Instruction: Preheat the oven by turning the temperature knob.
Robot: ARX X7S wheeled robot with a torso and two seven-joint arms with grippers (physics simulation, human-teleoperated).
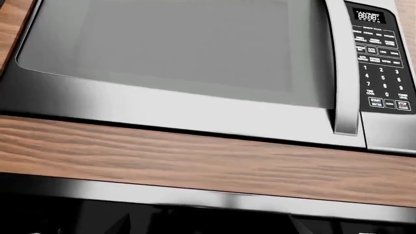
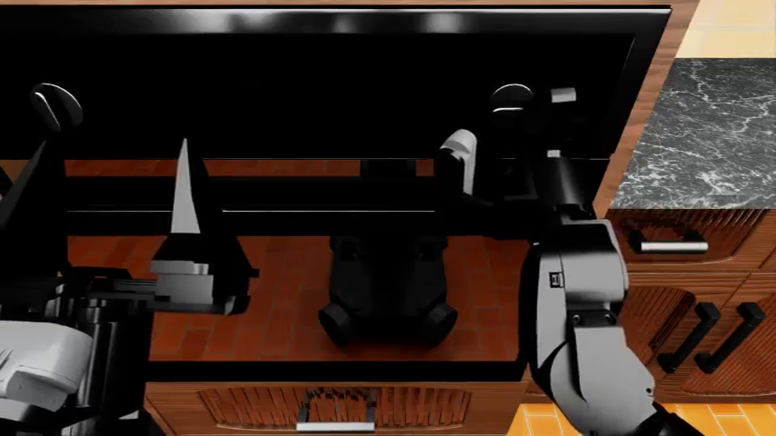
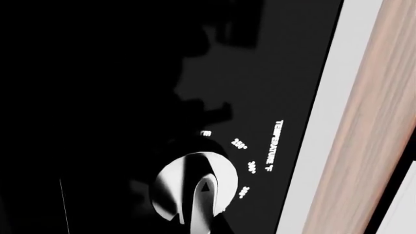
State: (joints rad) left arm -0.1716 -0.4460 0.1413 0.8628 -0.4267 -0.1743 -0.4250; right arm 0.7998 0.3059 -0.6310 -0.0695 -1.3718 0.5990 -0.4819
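Black glass: the oven [image 2: 327,91] fills the head view, its door mirroring the robot and the wood floor; a long bar handle [image 2: 254,211] runs level across it.
Left knob: a round knob [image 2: 54,104] sits at the far left of the panel, untouched and not the one wanted.
Left gripper: its tall pale finger [image 2: 184,195] stands upright in front of the door, near the handle and well left of the right knob; whether the claw is open or closed I cannot tell. Its wrist camera looks up at a steel microwave [image 1: 175,63] above a wood strip.
Temperature knob: far right of the panel [image 2: 512,97], just above the right arm; in the right wrist view it shows close up [image 3: 192,187] beside the word TEMPERATURE and small degree marks.
Right gripper: raised to the knob [image 2: 515,136], seemingly at or just short of it; contact and claw state are hidden, so I cannot tell.
Knob axis: in the right wrist view its raised bar runs lengthwise along the gripper's line; its arrow tip points between the marks, though the exact setting is unreadable.
Progress: reach looks done; grip unconfirmed, and the turn probably remains.
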